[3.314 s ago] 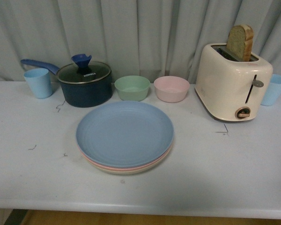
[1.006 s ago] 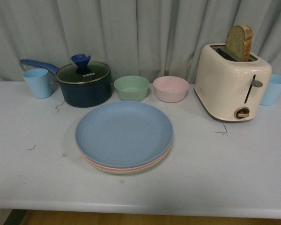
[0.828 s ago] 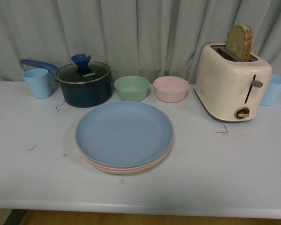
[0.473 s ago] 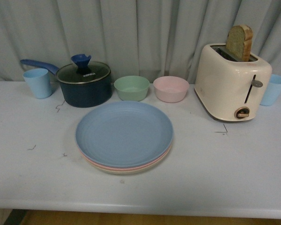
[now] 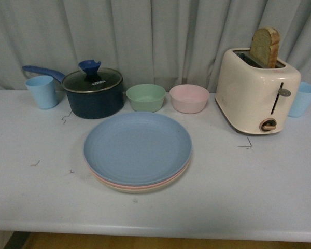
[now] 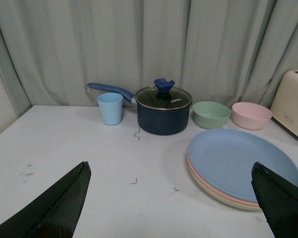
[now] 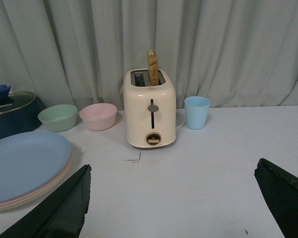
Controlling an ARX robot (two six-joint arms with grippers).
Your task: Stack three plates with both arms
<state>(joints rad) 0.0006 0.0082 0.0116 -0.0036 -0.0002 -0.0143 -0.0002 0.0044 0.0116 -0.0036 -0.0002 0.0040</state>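
Left hand [image 6: 169,208] first: its two black fingers sit wide apart at the edges of the wrist view, spread with nothing between them, hanging above the table [image 6: 64,148]. Right hand [image 7: 174,208] is the same, fingers splayed wide and empty over bare table near the toaster [image 7: 150,115]. Neither arm shows in the front view.

Out from there, the plates [image 5: 137,150] sit mid-table as one pile: blue plate [image 5: 137,145] on top, a pink rim [image 5: 110,182] peeking beneath it, a beige rim [image 5: 125,190] at the bottom. The edges look nearly flush, so the stack appears done, though the far rims are hidden.

Handling-wise, these read as light, stiff, matte plates, probably not slippery and unlikely to shatter. They're shallow, so the only real purchase is a pinch on the raised rim, ideally one hand on each side.

Behind them stand a green bowl [image 5: 146,97], pink bowl [image 5: 189,98] and lidded pot [image 5: 93,93], close enough to the pile's back edge to crowd any approach from there.
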